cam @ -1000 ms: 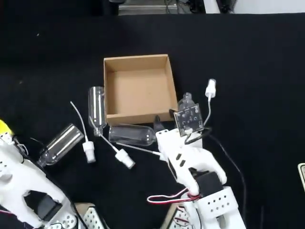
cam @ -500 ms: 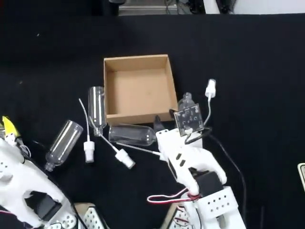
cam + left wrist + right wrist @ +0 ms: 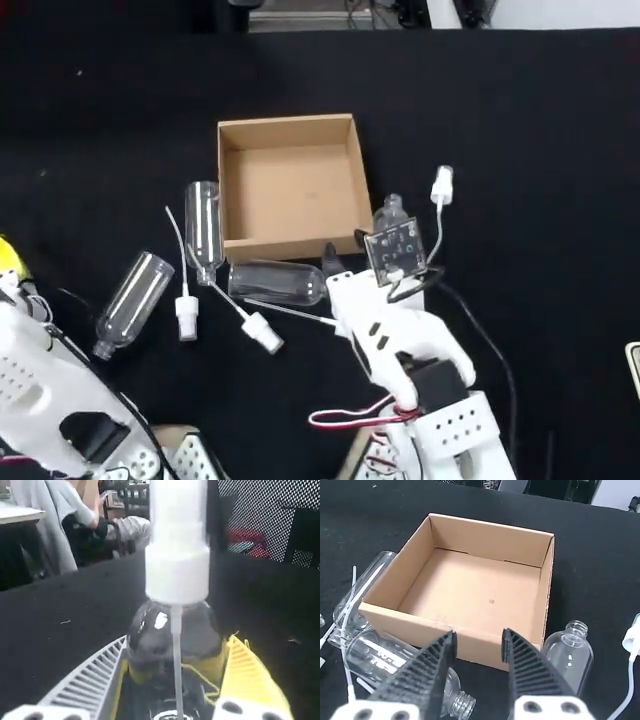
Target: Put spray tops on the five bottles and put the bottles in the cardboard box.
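My left gripper [image 3: 177, 647] is part open around a clear bottle [image 3: 167, 642] that carries a white spray top [image 3: 177, 555]; its yellow finger [image 3: 8, 258] shows at the table's left edge. My right gripper [image 3: 479, 636] is open, just short of the cardboard box's [image 3: 490, 535] near wall. The box [image 3: 232, 190] holds nothing. One capless bottle [image 3: 392, 215] stands upright at the box's right side [image 3: 570, 650]. Three capless bottles lie on the cloth: one [image 3: 203, 228] along the box's left wall, one [image 3: 277, 282] in front of the box, one [image 3: 132, 300] further left.
Loose spray tops with long tubes lie on the black cloth: three [image 3: 186, 315] [image 3: 262, 331] in front of the lying bottles, one [image 3: 442, 186] right of the upright bottle. The right arm's white body [image 3: 410, 350] fills the near middle. A cable [image 3: 490, 350] trails to its right.
The far-left lying bottle swung to a steeper angle and the spray top beside it shifted. My left arm has drawn back a little towards the left edge. The right arm has kept still.
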